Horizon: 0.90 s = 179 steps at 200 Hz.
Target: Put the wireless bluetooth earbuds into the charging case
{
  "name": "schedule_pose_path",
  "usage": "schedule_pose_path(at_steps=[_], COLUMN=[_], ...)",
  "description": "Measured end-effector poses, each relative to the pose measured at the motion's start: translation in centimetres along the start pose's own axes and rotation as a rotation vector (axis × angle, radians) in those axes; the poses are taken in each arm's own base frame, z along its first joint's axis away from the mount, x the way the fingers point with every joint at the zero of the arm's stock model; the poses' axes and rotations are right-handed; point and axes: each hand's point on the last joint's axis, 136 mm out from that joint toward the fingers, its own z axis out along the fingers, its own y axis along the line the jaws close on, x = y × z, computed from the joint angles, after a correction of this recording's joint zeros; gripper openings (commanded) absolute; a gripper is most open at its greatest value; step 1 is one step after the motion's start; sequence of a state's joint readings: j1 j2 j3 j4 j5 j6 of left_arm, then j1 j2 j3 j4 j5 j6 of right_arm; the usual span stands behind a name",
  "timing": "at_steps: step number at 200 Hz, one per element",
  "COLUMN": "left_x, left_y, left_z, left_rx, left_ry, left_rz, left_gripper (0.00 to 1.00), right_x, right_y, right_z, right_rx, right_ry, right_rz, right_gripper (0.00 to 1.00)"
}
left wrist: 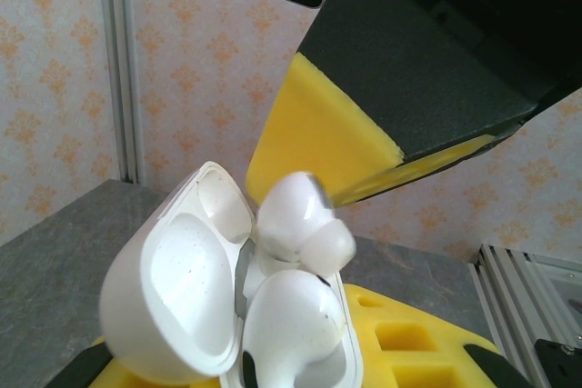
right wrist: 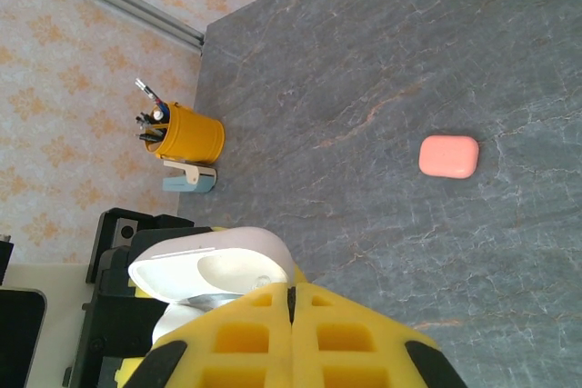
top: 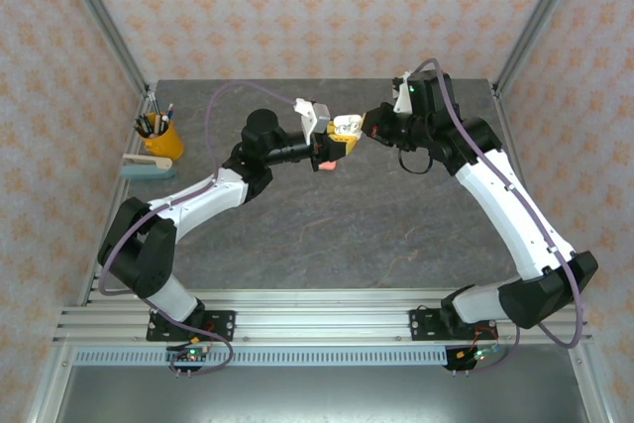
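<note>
White charging case [left wrist: 182,288]: pebble-shaped, glossy, hinged lid thrown back to one side, its hollow inner face showing. Held aloft, well above the worktop [right wrist: 382,61], at the middle of the far half. Left end effector [top: 327,146] is closed on the case body from below with yellow padded fingers, presumably to steady it with its wells facing the other arm. Seated earbud [left wrist: 291,315]: white, smooth, rounded, lying down in the nearer well with a small dark spot on its shell; apparently home. Second white earbud [left wrist: 300,220]: same make, bulbous head with a greyish band at its end, slightly blurred, lying tilted across the mouth of the case just above the seated one, apparently not yet down in its well. Right end effector [right wrist: 291,302]: yellow fingers shut flat against each other, tips meeting this earbud from above and opposite the lid. Whether they pinch its stem or only press on it cannot be told; either would suit guiding it into the well. Coral-pink case [right wrist: 448,156]: lid closed, rounded, lying alone on the worktop, well apart from both arms. Its earbuds cannot be made out. Yellow pen cup [right wrist: 191,134]: stands by the left wall, out of the way.
</note>
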State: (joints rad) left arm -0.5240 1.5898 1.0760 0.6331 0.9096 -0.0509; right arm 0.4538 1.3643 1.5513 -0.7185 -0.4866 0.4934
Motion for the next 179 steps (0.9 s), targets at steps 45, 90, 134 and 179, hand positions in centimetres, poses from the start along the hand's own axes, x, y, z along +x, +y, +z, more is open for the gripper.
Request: schedule_pose_path(at_steps=[45,90,134,179], left_x=[0.2,0.2,0.2,0.3], left_y=[0.0,0.0,0.0,-0.7], left_z=[0.0,0.0,0.0,0.2], left_rx=[-0.001,-0.001,0.0,0.025], left_ry=[0.002,0.002,0.003,0.008], left_rz=[-0.003,-0.003,-0.003,0.007], left_gripper=[0.0,0.0,0.0,0.0], right_x=[0.1,-0.7,-2.0,-5.9], right_y=[0.2,0.6,1.9,3.2], right_z=[-0.1,-2.1,-3.6,-1.9], right_rx=[-0.009,-0.012,-0.03,0.007], right_ry=[0.004,-0.057,-0.108,-0.132], right_rz=[0.0,-0.012,-0.027,-0.079], right_gripper=[0.02,0.02,0.02,0.05])
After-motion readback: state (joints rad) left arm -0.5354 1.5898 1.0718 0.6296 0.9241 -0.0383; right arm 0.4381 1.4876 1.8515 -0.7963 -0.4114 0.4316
